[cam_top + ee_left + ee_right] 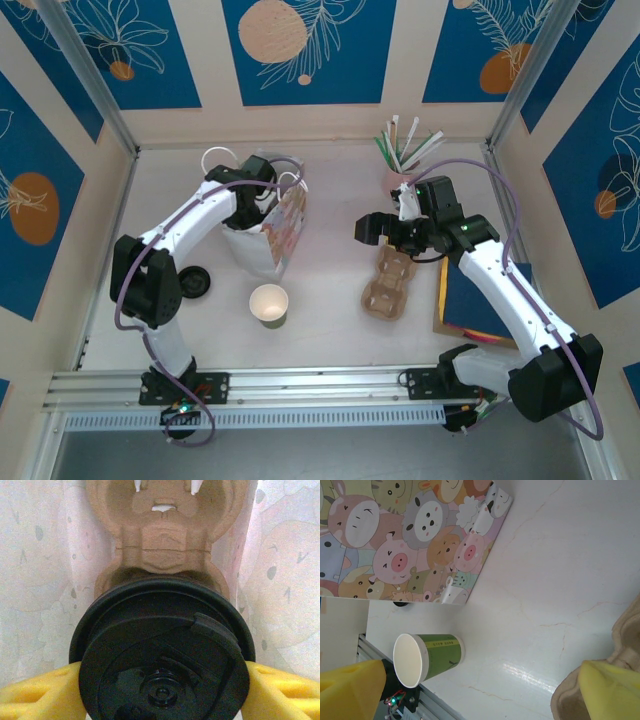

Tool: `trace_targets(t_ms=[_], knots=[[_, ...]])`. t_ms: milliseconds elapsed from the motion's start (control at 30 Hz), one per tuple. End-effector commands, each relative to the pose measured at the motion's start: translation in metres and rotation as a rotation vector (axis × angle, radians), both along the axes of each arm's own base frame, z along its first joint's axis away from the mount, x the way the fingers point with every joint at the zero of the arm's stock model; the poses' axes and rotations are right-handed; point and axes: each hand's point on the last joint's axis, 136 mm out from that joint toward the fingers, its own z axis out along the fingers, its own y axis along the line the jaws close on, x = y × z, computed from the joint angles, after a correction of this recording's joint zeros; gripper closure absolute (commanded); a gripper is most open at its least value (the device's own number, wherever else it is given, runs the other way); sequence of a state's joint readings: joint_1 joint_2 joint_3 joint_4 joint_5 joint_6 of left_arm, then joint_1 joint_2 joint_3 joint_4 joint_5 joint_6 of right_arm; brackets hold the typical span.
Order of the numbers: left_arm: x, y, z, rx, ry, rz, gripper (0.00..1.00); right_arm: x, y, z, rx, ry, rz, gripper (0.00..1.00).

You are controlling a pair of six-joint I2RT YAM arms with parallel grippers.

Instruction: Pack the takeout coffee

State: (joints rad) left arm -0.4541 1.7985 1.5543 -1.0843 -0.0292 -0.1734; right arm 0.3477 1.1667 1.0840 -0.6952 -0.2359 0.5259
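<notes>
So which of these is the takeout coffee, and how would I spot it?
Find the cartoon-animal gift bag on the left, where the left tool reaches in. Between its yellow fingers sits the takeout coffee, over a brown pulp cup carrier. It alone wears its round black lid; the green cup outside stands open, and the loose lid lies cupless.

The right gripper (482, 680) hangs with its yellow fingers (350, 690) spread wide at 8 and 4 o'clock, with bare white table (545, 580) between them. A gift bag (410, 540) printed with cartoon animals sits at 10 to 11 o'clock. A lidless green cup (437, 652), white inside, lies at 8 o'clock, apart from the bag. The edge of a brown pulp cup carrier (626, 640) curves in at 4 o'clock, beside the finger there.
</notes>
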Motion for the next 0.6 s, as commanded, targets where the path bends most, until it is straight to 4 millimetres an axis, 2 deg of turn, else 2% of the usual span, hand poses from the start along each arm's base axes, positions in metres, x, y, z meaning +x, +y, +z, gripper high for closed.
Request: trace_targets(t_ms=[0,567], knots=[[-0.024,0.028,-0.047,0.128,0.18,0.022,0.3,-0.004,0.0022,0.0009,0.009,0.003,0.008,0.01],[-0.0247,0.0279,-0.0405,0.119,0.17,0.026,0.28,-0.0047,0.0087,0.0042,0.025,-0.011,0.031,0.01]])
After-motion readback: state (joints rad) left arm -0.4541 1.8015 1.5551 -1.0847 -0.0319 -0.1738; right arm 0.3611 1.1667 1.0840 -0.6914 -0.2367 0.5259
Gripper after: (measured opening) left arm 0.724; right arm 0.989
